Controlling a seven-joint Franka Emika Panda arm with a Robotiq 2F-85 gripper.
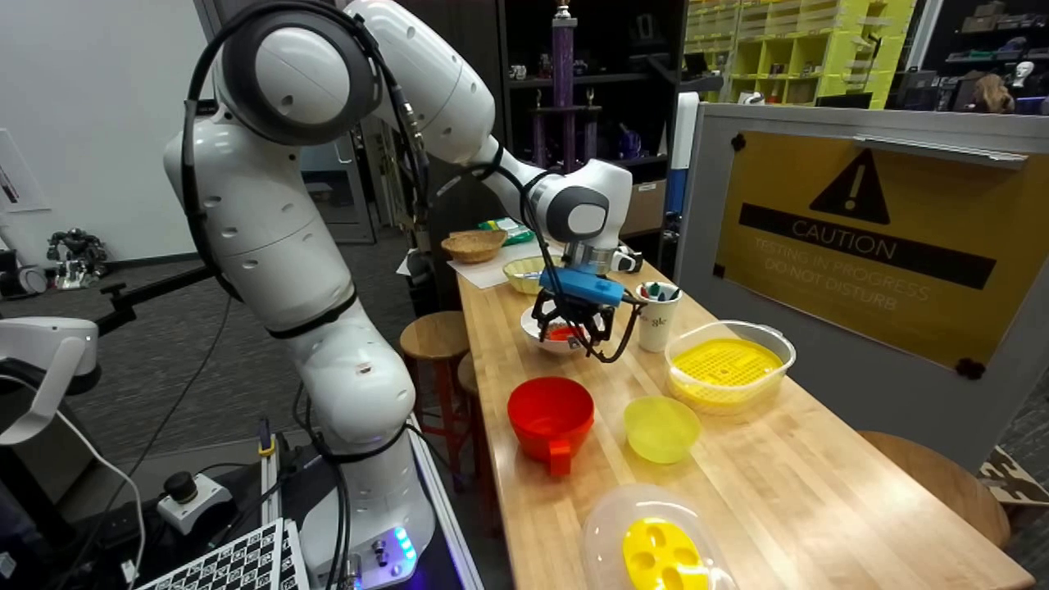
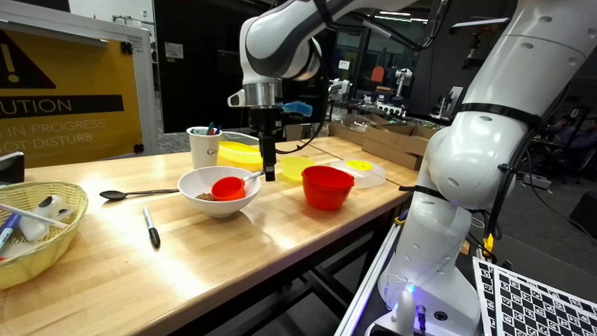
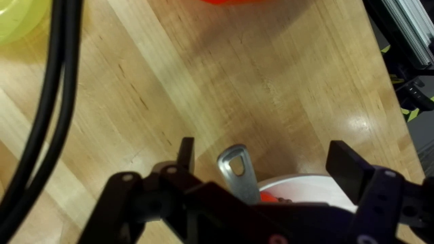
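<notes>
While checking out the gripper (image 2: 269,173), seeing jaws hanging way apart. In the wrist view, spotting the metal handle (image 3: 242,184) of a red scoop (image 2: 227,189) between the jaws, sitting closer to one finger (image 3: 186,154). Finding the scoop's cup just beside the jaws, resting in a white bowl (image 2: 219,209) with brown bits (image 2: 205,197). Also noticing a bigger red bowl (image 2: 326,192) near the jaws, opposite the white one, plus a yellow bowl (image 1: 662,430) on that same side.
</notes>
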